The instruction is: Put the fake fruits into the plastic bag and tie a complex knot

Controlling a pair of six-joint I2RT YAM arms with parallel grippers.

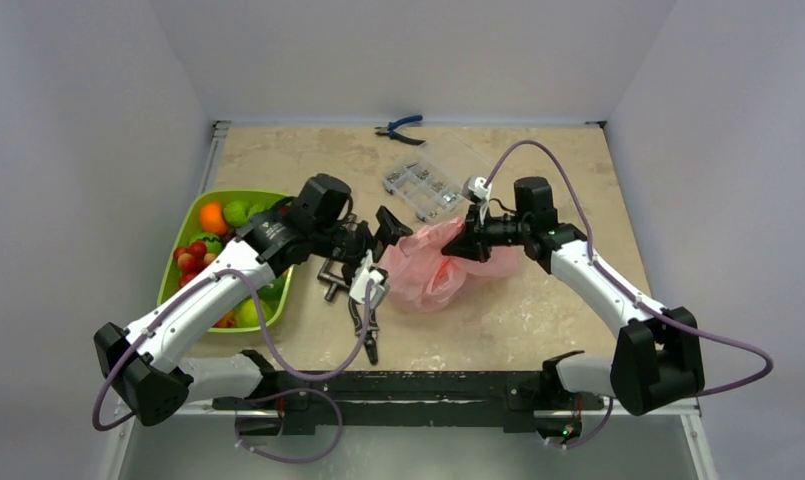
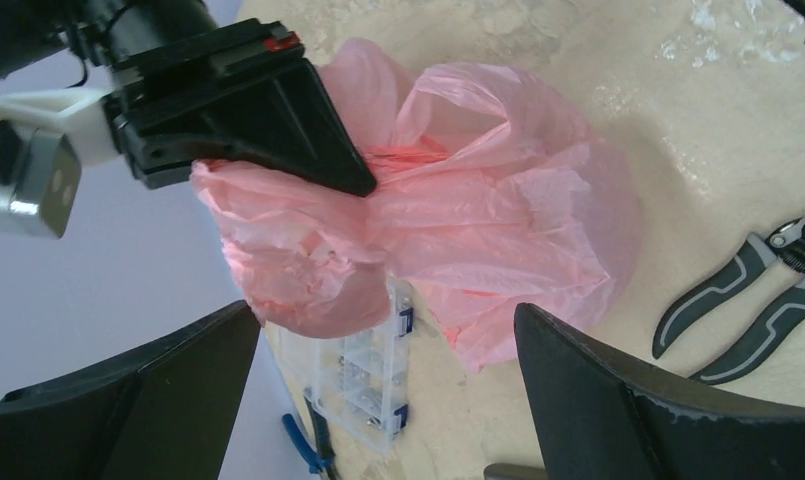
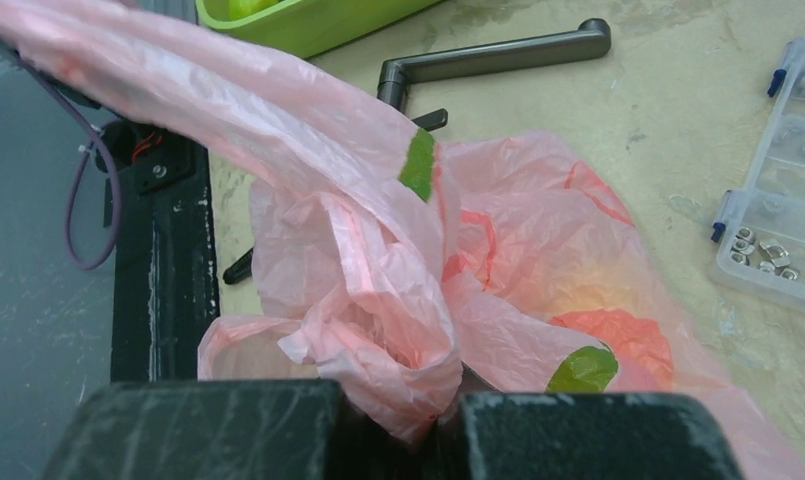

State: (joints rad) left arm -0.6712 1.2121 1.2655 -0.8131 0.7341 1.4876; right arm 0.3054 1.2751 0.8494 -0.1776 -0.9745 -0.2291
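The jaws of the left gripper (image 2: 386, 310) are standing wide open, holding nothing, just to the left of the plastic bag (image 1: 433, 275). The jaws of the right gripper (image 3: 443, 405) are clamping shut on a bunched, twisted fold of the bag's pink film, at the bag's right side. The bag is hanging crumpled from the right gripper, with one strip of film stretching up and away from the pinch. Red and green shapes are showing through the film. Fake fruits (image 1: 200, 250) in red, orange and green are sitting in a green tray (image 3: 308, 25) well to the left of the bag. A clear parts box (image 1: 423, 180) is lying just behind the bag, blue-handled pliers (image 1: 400, 128) farther behind it, and grey-handled cutters (image 2: 748, 300) near its front left.
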